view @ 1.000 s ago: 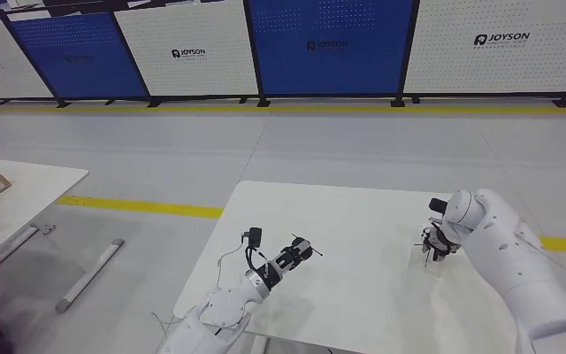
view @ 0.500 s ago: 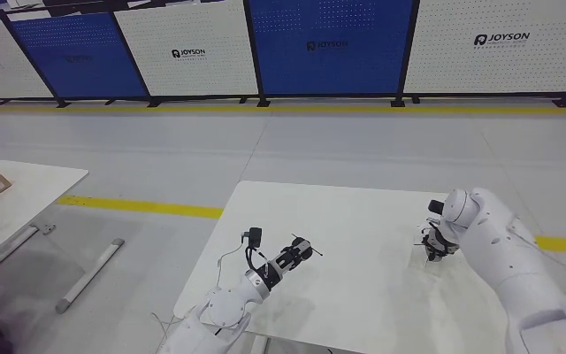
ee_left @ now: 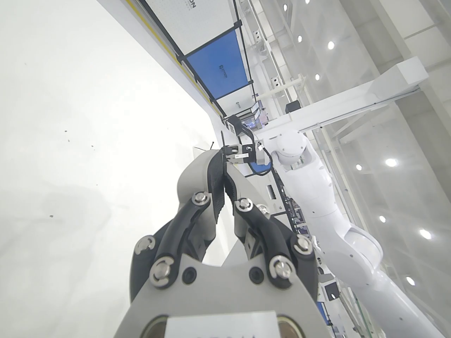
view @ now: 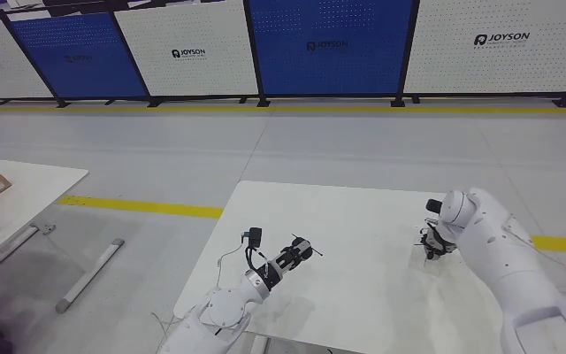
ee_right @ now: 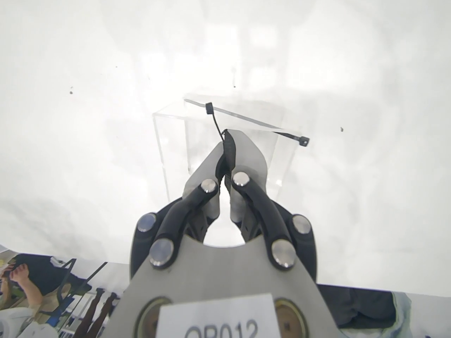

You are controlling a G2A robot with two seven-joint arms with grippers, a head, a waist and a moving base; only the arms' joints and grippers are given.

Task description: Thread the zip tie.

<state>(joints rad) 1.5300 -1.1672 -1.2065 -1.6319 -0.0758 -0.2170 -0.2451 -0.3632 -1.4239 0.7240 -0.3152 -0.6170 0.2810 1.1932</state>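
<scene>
Zip tie [ee_right: 209,108], clamped in right fingers [ee_right: 246,152], shifted slightly; left fingers [ee_left: 197,177] stay together, well apart, so threading hasn't begun.

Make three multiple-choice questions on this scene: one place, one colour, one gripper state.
1. Where does the clear box stand? A on the white table; B on the floor; C on a shelf.
2. What colour is the head of the zip tie in the right gripper? A white; B black; C yellow.
3. How is the right gripper? A wide open; B shut on the box; C shut on the zip tie.
Answers: 1 A, it stands on the table just beyond the gripper; 2 B, the head is black; 3 C, it pinches the strap.
</scene>
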